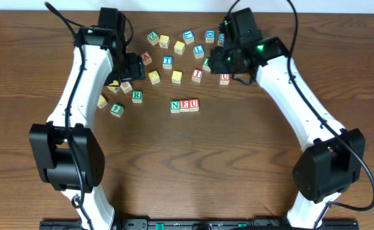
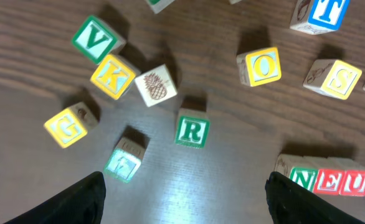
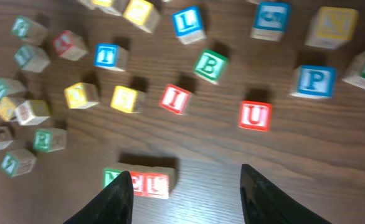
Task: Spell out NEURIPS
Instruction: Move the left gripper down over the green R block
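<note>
Sitting side by side near the middle of the desk [image 1: 238, 160] are three blocks, touching in a row: the green N block [image 1: 175, 106], the red E block [image 1: 184, 105] and the red U block [image 1: 194, 104]. The green R block [image 2: 192, 130] sits alone to the left of the row, well apart from it, and its letter is easy to read. The red I block [image 3: 175, 99] lies farther from the robot than the row, with a second U block [image 3: 255, 116] near it on the right. The blue P block [image 3: 316, 81] shows only in the right wrist view; from above, the right arm [image 1: 289, 89] covers it. The yellow S block [image 2: 339, 79] lies behind the row, near a yellow O block [image 2: 261, 67].

The left fingers [image 2: 76, 202] are spread wide with nothing between them but bare desk. Only their tips show, as the bottom edge of the view cuts off the rest. The R block lies just ahead of the gap, not touching either finger. A pale green block [image 2: 123, 163] close to one finger has a shine on it, so its letter is hard to read.

The right fingers [image 3: 111, 199] stand apart too and hold nothing. One of them hides part of the N block in that view. The right wrist view is blurry, so the letters on the small blocks at its left side cannot be read. From above, both sets of fingers are just dark shapes under the arms, and the left arm [image 1: 88, 76] hides parts of a few blocks beside it.
</note>
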Controlling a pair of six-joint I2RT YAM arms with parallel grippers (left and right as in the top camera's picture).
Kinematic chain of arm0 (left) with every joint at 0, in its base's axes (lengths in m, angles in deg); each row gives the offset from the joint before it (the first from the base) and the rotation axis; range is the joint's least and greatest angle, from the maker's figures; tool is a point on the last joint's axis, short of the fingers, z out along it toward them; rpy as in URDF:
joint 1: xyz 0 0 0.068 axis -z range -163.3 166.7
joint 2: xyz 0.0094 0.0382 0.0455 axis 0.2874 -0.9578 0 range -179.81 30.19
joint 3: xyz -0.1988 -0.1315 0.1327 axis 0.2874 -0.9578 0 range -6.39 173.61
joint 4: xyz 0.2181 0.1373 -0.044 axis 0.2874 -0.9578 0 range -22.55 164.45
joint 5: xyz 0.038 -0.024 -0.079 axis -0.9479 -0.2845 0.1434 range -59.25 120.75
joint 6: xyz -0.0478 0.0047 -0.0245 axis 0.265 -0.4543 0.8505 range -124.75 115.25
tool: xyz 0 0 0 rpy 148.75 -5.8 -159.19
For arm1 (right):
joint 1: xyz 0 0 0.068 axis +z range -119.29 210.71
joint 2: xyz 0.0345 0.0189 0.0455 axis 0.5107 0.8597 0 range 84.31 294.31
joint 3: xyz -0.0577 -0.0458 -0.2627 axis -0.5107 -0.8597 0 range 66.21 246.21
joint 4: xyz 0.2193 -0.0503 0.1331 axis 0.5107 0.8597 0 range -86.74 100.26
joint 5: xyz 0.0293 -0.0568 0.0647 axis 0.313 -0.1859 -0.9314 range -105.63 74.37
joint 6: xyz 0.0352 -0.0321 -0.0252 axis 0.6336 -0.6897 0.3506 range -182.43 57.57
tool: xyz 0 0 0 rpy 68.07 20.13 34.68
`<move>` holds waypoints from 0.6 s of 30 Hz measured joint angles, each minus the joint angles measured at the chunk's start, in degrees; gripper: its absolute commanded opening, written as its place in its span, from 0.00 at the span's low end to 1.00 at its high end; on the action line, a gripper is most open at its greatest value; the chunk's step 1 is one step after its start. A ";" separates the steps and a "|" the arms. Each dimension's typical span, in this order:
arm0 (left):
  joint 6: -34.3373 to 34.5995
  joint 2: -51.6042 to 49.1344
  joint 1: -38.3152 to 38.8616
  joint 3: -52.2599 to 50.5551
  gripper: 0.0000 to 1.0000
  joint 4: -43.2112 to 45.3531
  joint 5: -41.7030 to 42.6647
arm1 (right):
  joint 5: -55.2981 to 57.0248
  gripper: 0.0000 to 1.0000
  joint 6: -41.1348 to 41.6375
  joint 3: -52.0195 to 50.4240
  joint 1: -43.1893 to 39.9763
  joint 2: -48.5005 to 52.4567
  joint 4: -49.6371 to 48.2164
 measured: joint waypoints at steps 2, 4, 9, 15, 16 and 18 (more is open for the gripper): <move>0.00 0.00 0.33 -1.18 0.81 1.66 0.02 | 0.04 0.50 -0.02 0.00 -0.90 0.00 0.68; 0.00 0.00 0.46 -2.56 0.81 2.93 0.02 | 0.02 0.50 0.00 0.00 -1.90 0.00 1.70; 0.00 0.00 0.46 -6.14 0.81 5.29 0.00 | 0.02 0.51 -0.02 0.00 -2.49 0.00 2.75; 0.00 -0.02 0.46 -8.81 0.81 8.33 0.02 | 0.00 0.52 -0.07 0.00 -2.45 0.00 3.21; 0.00 -0.13 0.46 -9.18 0.81 8.83 0.02 | 0.02 0.52 -0.07 0.00 -2.45 0.00 3.26; 0.00 -0.52 0.46 -9.53 0.81 9.29 0.04 | 0.02 0.52 -0.07 0.00 -2.45 0.00 3.45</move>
